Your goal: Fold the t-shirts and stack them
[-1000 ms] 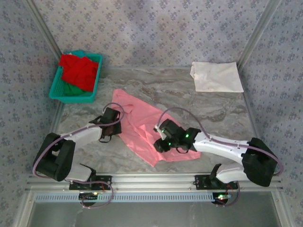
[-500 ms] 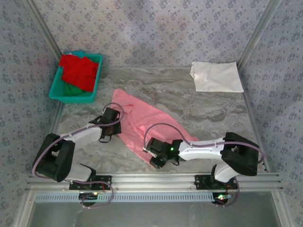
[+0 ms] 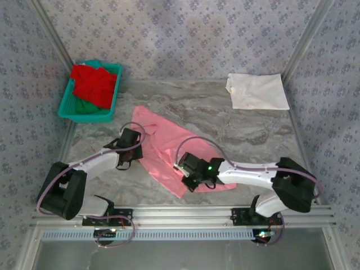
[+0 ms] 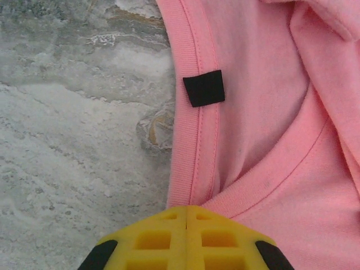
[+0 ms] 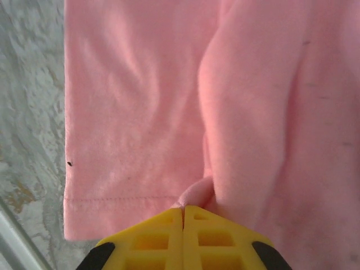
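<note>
Left end effector [image 4: 187, 211] clamps the collar [image 4: 188, 135] of the pink t-shirt [image 3: 160, 140], right end effector [image 5: 183, 209] pinches a fold [image 5: 198, 192] near its hem [image 5: 112, 198]; the limp cloth likely grips best at seams.

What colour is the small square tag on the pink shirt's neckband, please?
The small square tag is black; left wrist view shows it best.

A grey marble-patterned table [image 3: 225, 121] carries three things. A light pink t-shirt [image 3: 163, 140] lies spread and rumpled toward the near edge, its ribbed collar [image 4: 183, 140] flat on the stone. A white t-shirt [image 3: 257, 91], folded flat, lies well beyond the pink one and to its right. A teal plastic basket [image 3: 84, 118] stands beyond the pink one to its left, apart from it.
</note>
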